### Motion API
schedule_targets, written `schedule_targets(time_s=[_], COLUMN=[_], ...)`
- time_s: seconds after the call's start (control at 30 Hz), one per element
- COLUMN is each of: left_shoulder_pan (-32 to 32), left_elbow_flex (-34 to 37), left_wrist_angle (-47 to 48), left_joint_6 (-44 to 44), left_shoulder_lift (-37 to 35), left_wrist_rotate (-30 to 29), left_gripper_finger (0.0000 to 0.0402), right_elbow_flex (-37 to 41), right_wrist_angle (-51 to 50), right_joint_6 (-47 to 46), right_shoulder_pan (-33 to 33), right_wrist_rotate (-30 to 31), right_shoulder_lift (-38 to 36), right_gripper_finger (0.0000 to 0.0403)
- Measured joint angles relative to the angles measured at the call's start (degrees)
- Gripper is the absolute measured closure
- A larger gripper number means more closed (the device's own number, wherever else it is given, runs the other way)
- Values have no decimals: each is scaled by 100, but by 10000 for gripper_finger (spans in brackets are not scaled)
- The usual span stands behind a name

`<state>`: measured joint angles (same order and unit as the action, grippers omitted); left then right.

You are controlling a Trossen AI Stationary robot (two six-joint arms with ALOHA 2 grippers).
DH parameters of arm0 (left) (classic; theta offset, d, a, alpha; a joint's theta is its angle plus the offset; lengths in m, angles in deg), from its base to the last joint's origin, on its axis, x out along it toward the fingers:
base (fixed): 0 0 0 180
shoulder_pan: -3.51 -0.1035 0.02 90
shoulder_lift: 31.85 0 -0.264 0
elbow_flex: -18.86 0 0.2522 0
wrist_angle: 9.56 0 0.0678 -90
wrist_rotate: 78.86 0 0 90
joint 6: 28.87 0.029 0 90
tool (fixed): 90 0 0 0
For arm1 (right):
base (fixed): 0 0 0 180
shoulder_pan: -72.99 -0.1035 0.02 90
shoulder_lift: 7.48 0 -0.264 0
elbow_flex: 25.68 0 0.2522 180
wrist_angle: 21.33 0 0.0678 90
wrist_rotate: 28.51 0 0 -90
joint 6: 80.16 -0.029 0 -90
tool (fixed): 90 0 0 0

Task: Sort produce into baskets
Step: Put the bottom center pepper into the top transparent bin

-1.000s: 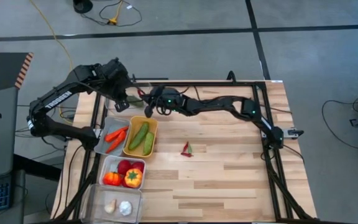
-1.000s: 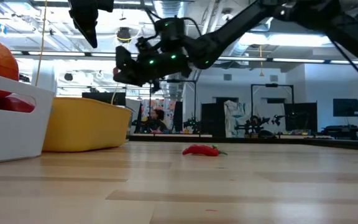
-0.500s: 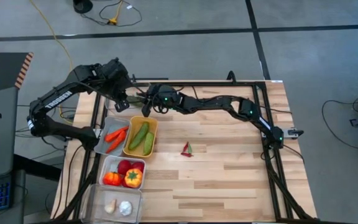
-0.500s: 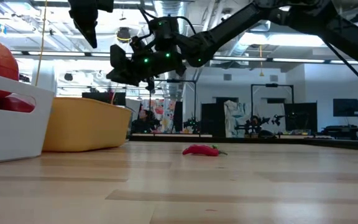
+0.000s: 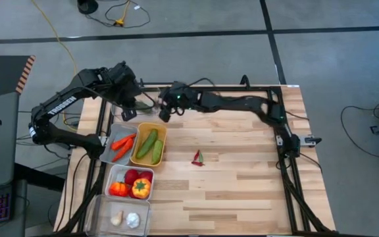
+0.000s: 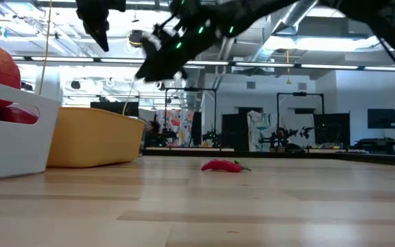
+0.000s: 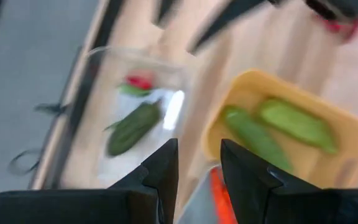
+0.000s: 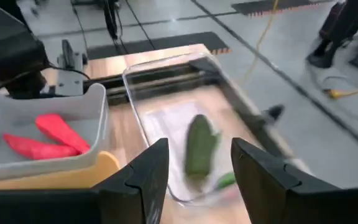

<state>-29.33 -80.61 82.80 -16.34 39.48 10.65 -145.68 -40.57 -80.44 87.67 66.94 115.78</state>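
The right jaws (image 5: 164, 113) hang above the clear basket (image 8: 166, 124), which holds a chilli (image 8: 199, 148) lying just ahead of them (another lies near it). The left jaws (image 7: 196, 163) hover beside, with the cucumber basket (image 7: 347, 134) beyond. One chilli (image 5: 197, 158) lies on the surface (image 5: 242, 191), well apart.

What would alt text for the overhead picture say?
Two dark robot arms meet over the table's far left corner, left pincer beside right pincer. Five baskets along the left edge hold sorted vegetables; one red chilli lies loose mid-table.
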Motion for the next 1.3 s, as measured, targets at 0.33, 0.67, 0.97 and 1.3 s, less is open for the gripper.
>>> schedule_targets(time_s=[0.33,0.67,0.97,1.3], left_shoulder_pan=[407,1245,2347,3351], left_elbow_flex=[98,1228,2741,3511], left_wrist_angle=[-662,-2454,-4996,-7051], left_joint_6=[-27,-183,-450,-1132], left_shoulder_lift=[2,4,7,10], left_wrist_rotate=[677,680,614,-291], left_gripper_finger=[250,205,220,223], right_elbow_flex=[-4,1254,3559,4594], right_wrist_angle=[-2840,-3935,-3438,-2773], right_joint_6=[827,341,-695,-1040], right_shoulder_pan=[44,-229,-724,-1025], right_wrist_rotate=[392,391,738,757], right_shoulder_lift=[-1942,-3688,-5015,-5254], right_gripper_finger=[206,207,207,207])
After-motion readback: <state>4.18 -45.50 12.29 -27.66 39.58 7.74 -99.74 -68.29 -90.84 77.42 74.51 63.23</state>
